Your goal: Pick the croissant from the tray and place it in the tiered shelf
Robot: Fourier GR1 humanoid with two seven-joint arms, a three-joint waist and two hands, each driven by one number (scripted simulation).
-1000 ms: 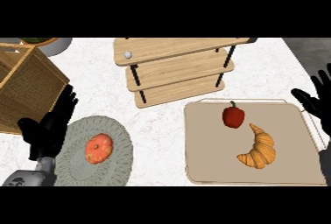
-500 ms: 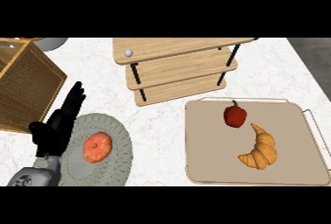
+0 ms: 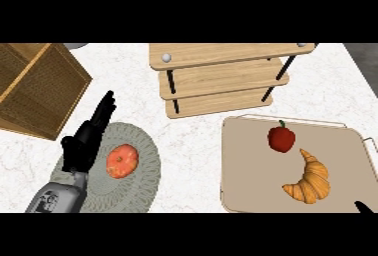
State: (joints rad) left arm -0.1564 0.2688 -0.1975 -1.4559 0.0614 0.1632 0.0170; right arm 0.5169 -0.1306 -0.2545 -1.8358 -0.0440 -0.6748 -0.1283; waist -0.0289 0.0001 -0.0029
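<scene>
The left hand lies open over the counter, its fingers straight and close together, pointing up and slightly right. Its grey forearm comes in from the lower left edge. The hand holds nothing. It overlaps the left rim of a grey plate, and an orange-red round fruit sits on that plate just right of the palm. A wicker crate stands up and left of the fingertips.

The croissant lies on the tray, well to the right of the left hand, with the plate and a strip of bare counter between them. It curves like a crescent, its upper tip pointing toward a red pepper that sits just above it on the same tray.

The shelf stands beyond the tray, up and right of the left fingertips, and its wooden tiers are bare.

Only a dark tip of the right hand shows at the lower right edge, just below and right of the croissant and not touching it. Whether it is open or closed cannot be told.
</scene>
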